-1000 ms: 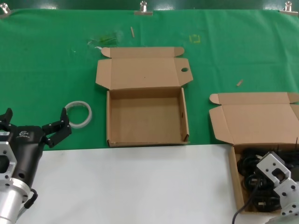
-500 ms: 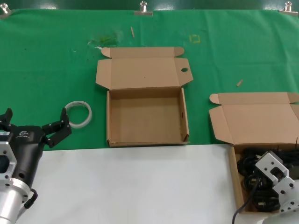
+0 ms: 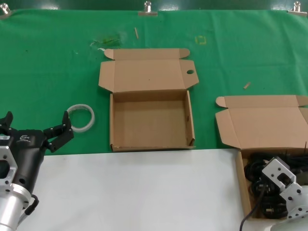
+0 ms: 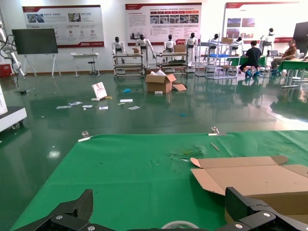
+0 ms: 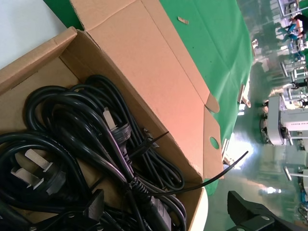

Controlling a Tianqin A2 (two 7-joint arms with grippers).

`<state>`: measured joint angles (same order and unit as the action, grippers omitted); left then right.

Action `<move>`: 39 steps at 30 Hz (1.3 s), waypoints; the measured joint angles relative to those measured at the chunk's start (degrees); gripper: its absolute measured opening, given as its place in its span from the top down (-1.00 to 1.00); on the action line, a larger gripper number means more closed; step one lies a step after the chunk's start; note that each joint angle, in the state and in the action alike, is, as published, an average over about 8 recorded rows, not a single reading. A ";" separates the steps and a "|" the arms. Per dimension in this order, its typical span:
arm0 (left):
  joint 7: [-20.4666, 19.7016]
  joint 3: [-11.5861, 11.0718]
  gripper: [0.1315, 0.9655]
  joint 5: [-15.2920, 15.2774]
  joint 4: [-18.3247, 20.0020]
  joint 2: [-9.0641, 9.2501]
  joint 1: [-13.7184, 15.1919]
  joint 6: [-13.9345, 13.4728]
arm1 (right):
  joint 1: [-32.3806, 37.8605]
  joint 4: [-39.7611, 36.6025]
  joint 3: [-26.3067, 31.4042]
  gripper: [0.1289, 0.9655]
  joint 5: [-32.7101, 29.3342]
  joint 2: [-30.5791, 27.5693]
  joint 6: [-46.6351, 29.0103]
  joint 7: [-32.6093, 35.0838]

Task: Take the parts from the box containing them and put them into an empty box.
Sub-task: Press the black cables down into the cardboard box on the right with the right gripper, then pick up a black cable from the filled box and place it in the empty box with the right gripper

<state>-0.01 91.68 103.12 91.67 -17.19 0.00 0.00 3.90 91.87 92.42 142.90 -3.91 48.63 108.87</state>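
No readable wording appears on the cardboard boxes (image 3: 151, 120) or the black cables (image 5: 91, 144). Wall posters (image 4: 162, 19) in the hall behind the table carry print too small to make out. A small white logo sits on the left gripper's (image 3: 33, 131) black housing (its letters cannot be made out).

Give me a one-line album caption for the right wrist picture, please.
Black cables heaped in an open cardboard box, with the right end effector poised open just above them.
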 joint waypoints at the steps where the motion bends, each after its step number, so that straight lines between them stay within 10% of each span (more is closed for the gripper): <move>1: 0.00 0.00 -1.00 0.00 0.00 0.00 0.00 0.00 | -0.01 -0.06 -0.07 -0.87 0.05 0.00 -0.11 0.07; 39: -0.02 0.00 -1.00 -0.01 0.00 0.00 0.00 0.00 | -1.02 0.31 -2.75 0.62 4.01 0.00 -3.01 1.68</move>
<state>-0.03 91.68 103.11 91.67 -17.19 0.00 0.00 2.88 92.19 89.67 146.91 -3.91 45.62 110.56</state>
